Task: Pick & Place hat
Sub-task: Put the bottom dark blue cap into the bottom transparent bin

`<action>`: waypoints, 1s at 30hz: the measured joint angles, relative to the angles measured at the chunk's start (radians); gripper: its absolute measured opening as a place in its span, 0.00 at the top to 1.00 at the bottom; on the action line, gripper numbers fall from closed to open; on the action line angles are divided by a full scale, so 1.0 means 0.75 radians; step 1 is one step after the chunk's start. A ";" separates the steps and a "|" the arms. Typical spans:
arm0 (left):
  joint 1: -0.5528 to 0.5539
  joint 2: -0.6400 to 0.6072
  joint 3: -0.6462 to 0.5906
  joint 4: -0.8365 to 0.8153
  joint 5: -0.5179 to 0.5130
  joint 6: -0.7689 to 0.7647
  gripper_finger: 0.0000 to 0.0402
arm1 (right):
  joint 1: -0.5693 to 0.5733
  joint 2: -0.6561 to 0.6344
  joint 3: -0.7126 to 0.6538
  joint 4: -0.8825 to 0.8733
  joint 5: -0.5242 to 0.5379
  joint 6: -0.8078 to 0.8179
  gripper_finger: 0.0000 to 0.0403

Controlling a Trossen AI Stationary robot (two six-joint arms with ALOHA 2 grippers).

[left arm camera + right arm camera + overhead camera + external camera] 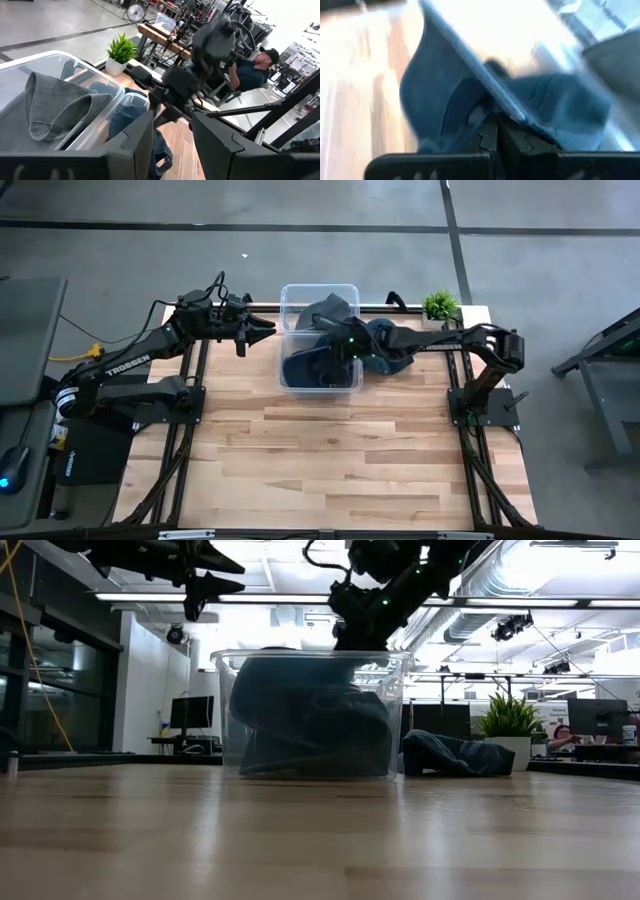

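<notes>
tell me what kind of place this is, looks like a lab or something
Probably a robotics lab or open workshop: exposed silver ceiling ducts, a person seated at a workstation, dark computer monitors along the wall, and a polished grey concrete floor around the light wooden plank table.

Left gripper (262, 331) hovers at ten o'clock, fingers parted. Right gripper (345, 346) reaches toward twelve o'clock, fingers closed.

Dark navy-blue hat (322, 365) fills the clear plastic bin (291, 292) under the black right gripper (343, 342). Beside it lies another dark blue hat (392, 347). The counter (340, 450) is pale striped wood; the plant (440, 305) is green.
</notes>
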 joint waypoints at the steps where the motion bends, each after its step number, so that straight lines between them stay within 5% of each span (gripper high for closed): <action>1: 0.000 0.000 0.000 0.000 0.000 0.000 0.66 | -0.009 0.005 0.002 0.030 -0.004 0.012 1.00; 13: 0.000 0.000 0.000 -0.001 -0.001 0.003 0.66 | -0.032 0.030 0.039 0.138 -0.141 0.110 1.00; 30: 0.000 0.000 0.000 -0.002 0.004 0.024 0.66 | -0.068 0.128 0.087 0.140 -0.076 0.050 1.00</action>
